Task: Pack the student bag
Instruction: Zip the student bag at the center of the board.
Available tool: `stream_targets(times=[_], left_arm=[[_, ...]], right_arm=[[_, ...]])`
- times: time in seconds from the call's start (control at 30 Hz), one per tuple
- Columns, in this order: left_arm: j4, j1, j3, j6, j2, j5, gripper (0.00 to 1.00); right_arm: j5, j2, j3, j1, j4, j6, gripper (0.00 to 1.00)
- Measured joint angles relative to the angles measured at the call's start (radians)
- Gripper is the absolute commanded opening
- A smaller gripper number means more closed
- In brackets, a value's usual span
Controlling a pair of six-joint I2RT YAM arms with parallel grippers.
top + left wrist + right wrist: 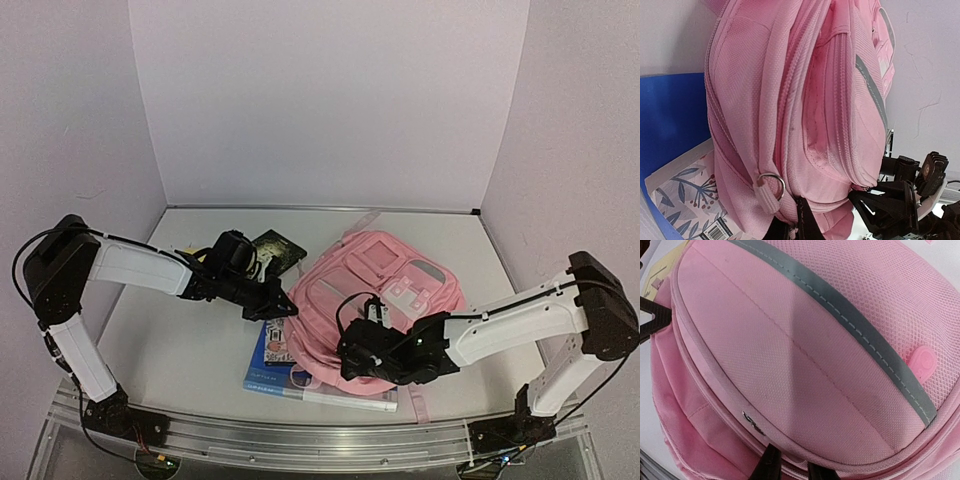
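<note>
Nearest the front edge of the white desk (190, 350), the right pincer (352, 352) is closing on the near end of the student bag (385, 295). This is a large soft pink fabric backpack with zipped front pockets and grey-white reflective patches, lying flat, pockets up, at the middle of the desk. In the right wrist view the two dark fingertips (771, 462) stand slightly apart with the bag's seam between them, just below a small metal zip pull (752, 423) and a grey reflective strip (855, 320).

Just left of that, a flat blue book topped by a white floral book with a barcode (272, 368) lies on the desk, its right part tucked beneath the bag.

A little farther back, the left pincer (280, 308) meets the bag's left side. In the left wrist view its tips are drawn together on the pink edge fabric, beside a small metal ring (772, 184).

Farther back, behind the left arm, a small flat black packet with pale print (278, 247) lies apart from the bag.

Packing looks barely begun. No open compartment shows, and the books and packet are all outside. The left pincer holds the bag and the right is closing on it, probably to open it, so opening, loading and zipping appear to remain.
</note>
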Motion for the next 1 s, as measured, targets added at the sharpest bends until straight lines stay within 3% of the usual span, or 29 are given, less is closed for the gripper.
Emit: stream_targets(times=[0.17,0.5,1.0], left_arm=[[0.0,0.0,0.003,0.003,0.0,-0.001,0.0],[-0.093,0.016,0.059,0.079,0.0,-0.021,0.0],[-0.275,0.175,0.233,0.341,0.08,0.104,0.0]], right_arm=[[0.021,0.018,0.031,0.001,0.004,-0.023,0.0],[0.016,0.024,0.044,0.0,0.018,-0.035,0.0],[-0.117,-0.048,-0.052,-0.01,0.14,-0.044,0.0]])
